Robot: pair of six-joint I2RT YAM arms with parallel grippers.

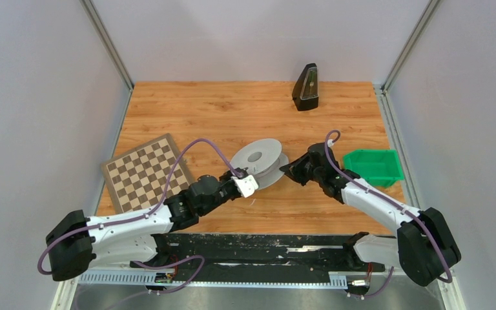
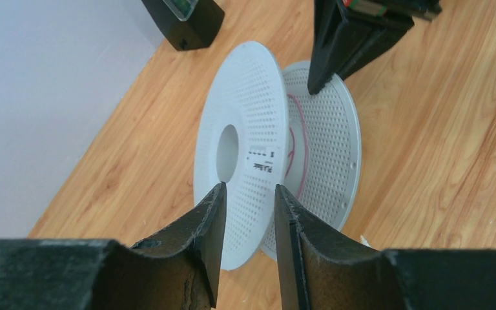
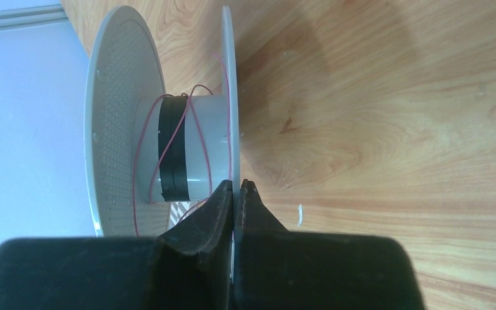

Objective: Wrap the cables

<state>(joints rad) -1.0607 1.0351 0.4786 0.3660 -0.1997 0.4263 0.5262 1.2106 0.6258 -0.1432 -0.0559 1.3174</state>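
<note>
A white perforated spool sits tilted mid-table. A thin red cable is loosely looped around its grey hub, beside a black band. In the left wrist view the cable shows between the two flanges of the spool. My right gripper is shut on the rim of the spool's right-hand flange; from above it meets the spool's right side. My left gripper is open just short of the other flange, nothing between its fingers; from above it sits at the spool's near left.
A chessboard lies at the left. At the right stands a green bin. A black wedge-shaped object sits at the back. White walls close in both sides.
</note>
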